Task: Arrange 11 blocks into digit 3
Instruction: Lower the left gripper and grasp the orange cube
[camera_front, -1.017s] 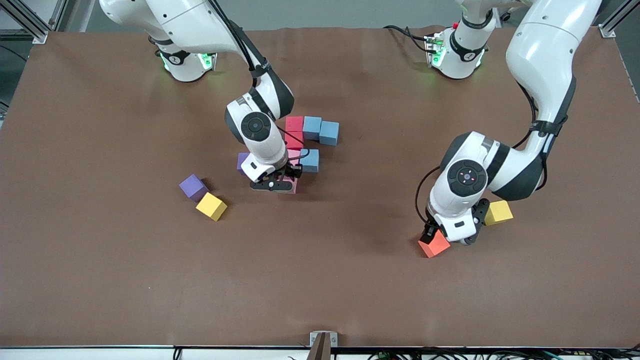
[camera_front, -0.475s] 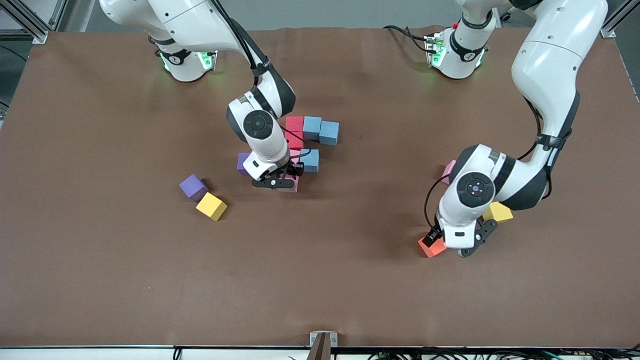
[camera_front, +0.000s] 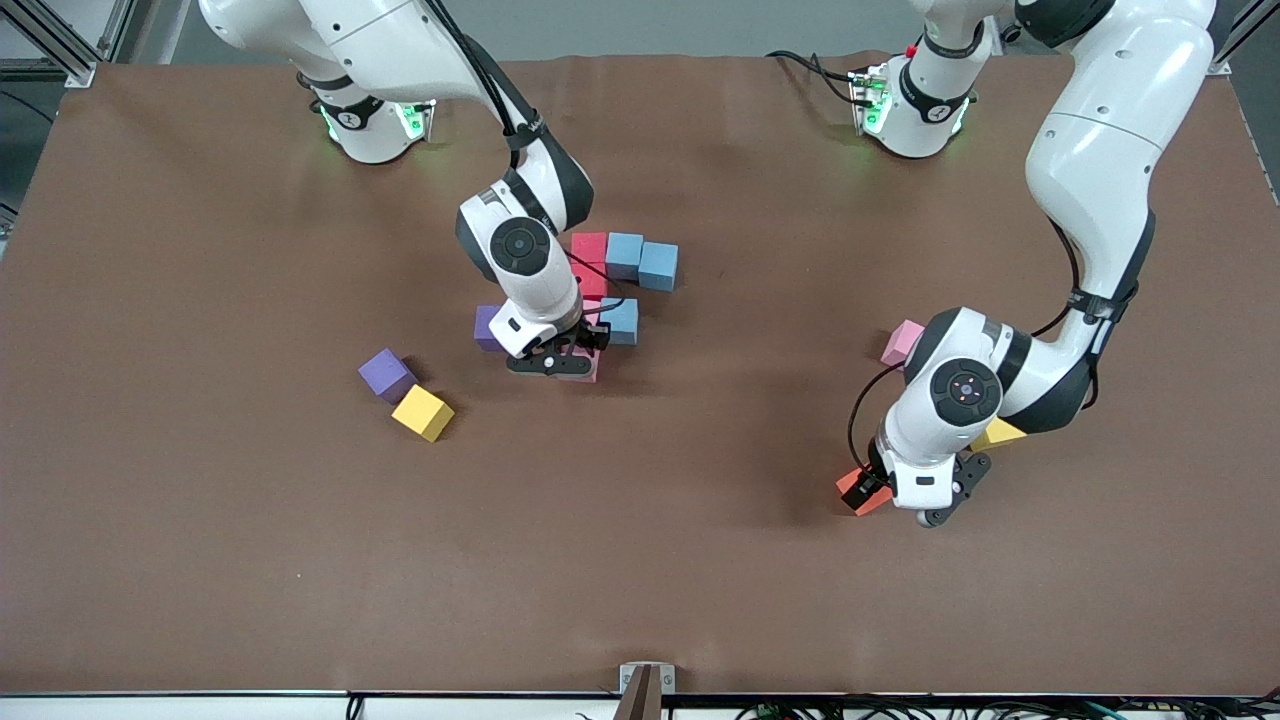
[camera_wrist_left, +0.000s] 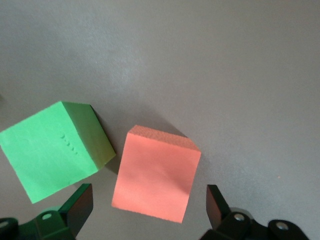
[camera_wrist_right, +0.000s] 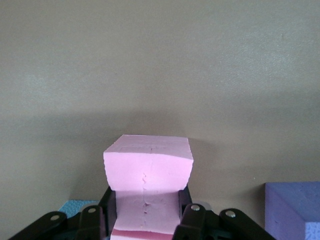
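Two end effectors are at work. The right end effector (camera_front: 560, 362) pinches a pink block (camera_wrist_right: 148, 172) at the partly built digit (camera_front: 610, 275) mid-tabletop (camera_front: 200, 560), nearer the front camera than the red and blue blocks. The left end effector (camera_wrist_left: 150, 210) hangs spread over the orange block (camera_wrist_left: 156, 172), beside a green block (camera_wrist_left: 50, 150), toward the left arm's end. These foam-like cubes look light and slightly squashy; flat opposite faces suit a grip. Being cubes, they have no long axis; the orange one sits skewed to the fingers.

We see a brown table (camera_front: 200, 550) carrying scattered blocks: near the red-and-blue cluster (camera_front: 620, 275) lie purple cubes (camera_front: 386, 374), a yellow cube (camera_front: 422, 412), farther an orange cube (camera_front: 860, 490).
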